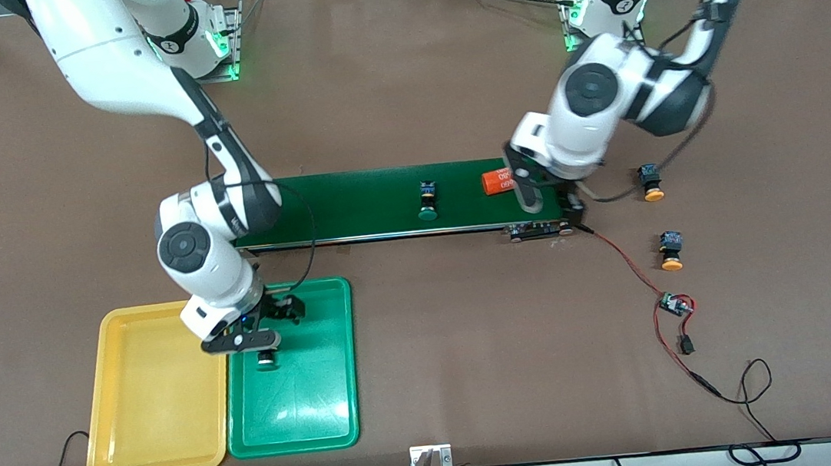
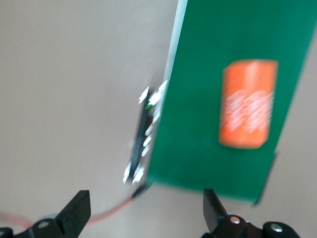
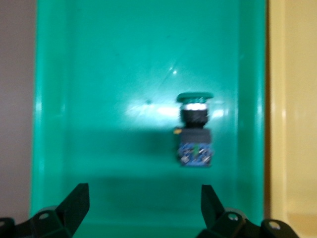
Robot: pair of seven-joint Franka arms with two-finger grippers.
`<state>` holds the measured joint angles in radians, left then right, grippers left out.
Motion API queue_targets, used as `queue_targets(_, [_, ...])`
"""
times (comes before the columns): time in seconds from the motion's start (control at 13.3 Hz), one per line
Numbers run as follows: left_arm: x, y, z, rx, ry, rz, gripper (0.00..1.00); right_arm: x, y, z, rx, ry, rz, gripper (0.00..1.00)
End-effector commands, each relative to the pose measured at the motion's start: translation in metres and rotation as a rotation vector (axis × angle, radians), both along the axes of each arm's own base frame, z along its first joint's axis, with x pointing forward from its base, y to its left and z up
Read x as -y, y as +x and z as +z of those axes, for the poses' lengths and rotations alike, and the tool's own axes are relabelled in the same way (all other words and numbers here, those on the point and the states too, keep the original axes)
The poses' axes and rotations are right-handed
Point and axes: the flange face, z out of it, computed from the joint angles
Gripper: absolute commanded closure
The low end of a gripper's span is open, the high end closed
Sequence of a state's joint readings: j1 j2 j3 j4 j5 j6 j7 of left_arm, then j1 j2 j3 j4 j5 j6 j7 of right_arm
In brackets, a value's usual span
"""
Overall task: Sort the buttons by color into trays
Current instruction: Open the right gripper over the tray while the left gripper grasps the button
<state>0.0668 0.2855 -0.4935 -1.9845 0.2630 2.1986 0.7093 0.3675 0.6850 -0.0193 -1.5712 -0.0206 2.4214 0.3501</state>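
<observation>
Nearest the front camera, two trays sit side by side and touching, toward the right arm's end of the table: the yellow tray [image 1: 149, 415] at the outer side, bare inside, and the green tray [image 1: 302, 407] beside it. One green-capped button [image 3: 194, 130] lies on its side in the green tray, near the edge it shares with the yellow tray. The right gripper [image 1: 260, 334] hangs over that button, fingers spread, gripping nothing — the button lies free on the tray floor.

Farther from the camera, toward the left arm's end, two yellow-capped buttons lie on the bare table: one [image 1: 670, 249] nearer, the other [image 1: 650, 182] farther, level with the conveyor belt [image 1: 366, 203].

On the belt, a second green-capped button [image 1: 426, 201] sits about midway along. An orange cylinder [image 1: 496, 180] lies near the belt's end. The left gripper [image 1: 547, 200] hangs over that end of the belt, just beside the cylinder — fingers spread, empty.
</observation>
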Motion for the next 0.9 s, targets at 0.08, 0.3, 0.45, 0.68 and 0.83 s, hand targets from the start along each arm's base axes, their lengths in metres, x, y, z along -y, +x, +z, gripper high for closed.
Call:
queue_targets(0.08, [-0.098,0.050,0.031,-0.025,-0.087,0.368,0.00,-0.035,-0.044,0.038,-0.116,0.029,-0.158,0.00])
queue_targets(0.3, [-0.166,0.063,0.025,-0.045,-0.135,0.673,0.00,-0.076,-0.073,0.049,-0.170,0.021,-0.128,0.00])
queue_targets(0.45, [-0.198,0.068,0.026,-0.043,-0.143,0.904,0.00,-0.105,-0.090,0.048,-0.180,0.015,-0.167,0.00])
queue_targets(0.68, [-0.233,0.069,0.019,-0.040,-0.116,1.156,0.00,-0.143,-0.116,0.038,-0.196,0.007,-0.202,0.00])
queue_targets(0.83, [-0.251,0.070,0.007,-0.041,-0.102,1.177,0.00,-0.159,-0.128,0.031,-0.205,0.003,-0.208,0.00])
